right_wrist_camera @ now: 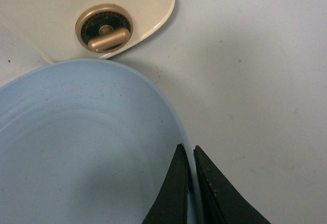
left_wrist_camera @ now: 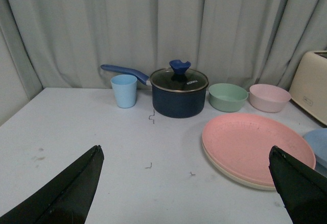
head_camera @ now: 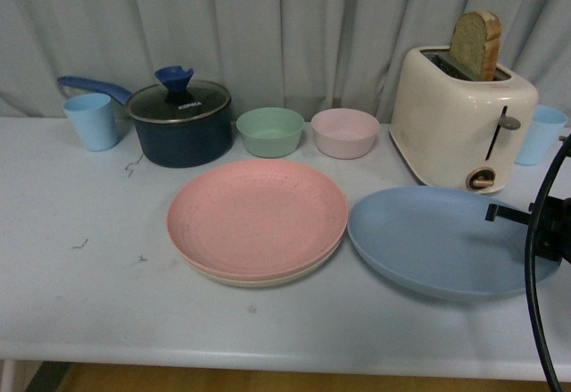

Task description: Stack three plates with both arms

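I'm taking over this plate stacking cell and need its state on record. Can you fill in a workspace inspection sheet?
Surface: white table, a few dark thread scraps on its left side.
Job's things: pink plate sits on the cream plate; light blue plate lies beside them, not yet stacked.
Clutter: lidded saucepan, left blue cup, right blue cup, green bowl, pink bowl, toaster holding a bread slice.
Hands: left hand open above the table; right hand shut on the light blue plate's rim.
Cables: one black cable loops by the right arm.
Surroundings: grey curtain behind the table.
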Robot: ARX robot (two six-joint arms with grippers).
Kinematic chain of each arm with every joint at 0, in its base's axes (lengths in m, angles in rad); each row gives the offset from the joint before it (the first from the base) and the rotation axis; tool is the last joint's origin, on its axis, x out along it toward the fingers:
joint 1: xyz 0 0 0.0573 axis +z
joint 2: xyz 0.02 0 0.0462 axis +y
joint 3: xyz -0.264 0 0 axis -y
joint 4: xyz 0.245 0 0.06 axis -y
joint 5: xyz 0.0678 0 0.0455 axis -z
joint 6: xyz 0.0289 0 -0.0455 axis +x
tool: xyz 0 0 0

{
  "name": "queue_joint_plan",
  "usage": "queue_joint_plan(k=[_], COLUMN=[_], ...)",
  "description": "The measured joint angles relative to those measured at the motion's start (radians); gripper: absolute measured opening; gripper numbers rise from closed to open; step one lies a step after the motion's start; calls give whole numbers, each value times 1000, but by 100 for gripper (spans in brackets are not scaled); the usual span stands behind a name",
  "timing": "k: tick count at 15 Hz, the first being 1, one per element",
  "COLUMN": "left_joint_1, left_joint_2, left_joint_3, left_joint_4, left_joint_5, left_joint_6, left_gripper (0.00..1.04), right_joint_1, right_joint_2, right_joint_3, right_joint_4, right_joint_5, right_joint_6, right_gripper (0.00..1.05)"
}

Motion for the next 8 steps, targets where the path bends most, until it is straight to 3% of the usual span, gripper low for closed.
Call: queue_joint_plan(k=[5, 6, 8], left_joint_1=[0, 0, 0], left_joint_2=[0, 0, 0], left_joint_3=[0, 0, 0], left_joint_4=[0, 0, 0], left_joint_5=[0, 0, 0], left_joint_6=[0, 0, 0], left_gripper=[98, 98, 98], right_joint_1=[-127, -51, 198], right_joint_2=[-312, -468, -417], right_joint_3=[-303, -335, -196], right_joint_4=[108, 130, 61], right_joint_5=[-127, -169, -71], right_joint_6=[41, 86, 240], right_gripper=[3, 3, 3])
